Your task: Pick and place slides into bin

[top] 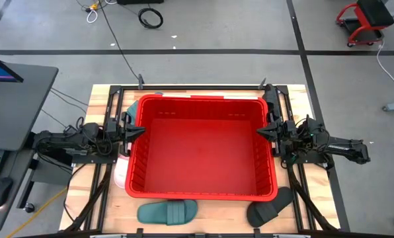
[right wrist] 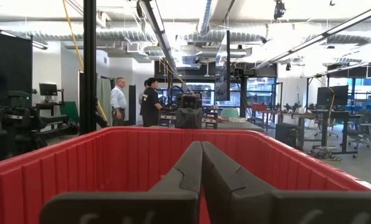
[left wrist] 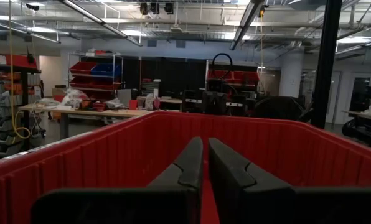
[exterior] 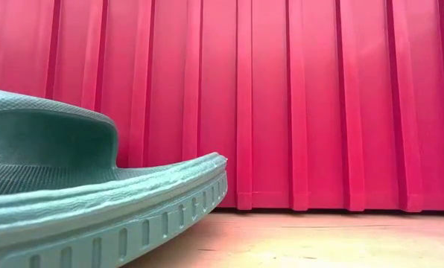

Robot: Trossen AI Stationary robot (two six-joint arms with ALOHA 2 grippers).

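Note:
The red bin [top: 203,149] stands in the middle of the table; its inside shows no slide. A dark teal slide [top: 167,212] lies on the table by the bin's near wall, and fills the left of the low view [exterior: 73,193]. A black slide [top: 270,210] lies at the near right corner. A pale slide [top: 121,168] lies half hidden by the bin's left wall. Part of a teal slide [top: 132,106] shows at the bin's far left corner. My left gripper [top: 141,131] is shut over the bin's left rim. My right gripper [top: 260,133] is shut over the right rim.
The bin takes up most of the table between the arms. Bare wood [top: 223,215] shows between the two near slides. Two people [right wrist: 132,99] stand far off in the room behind.

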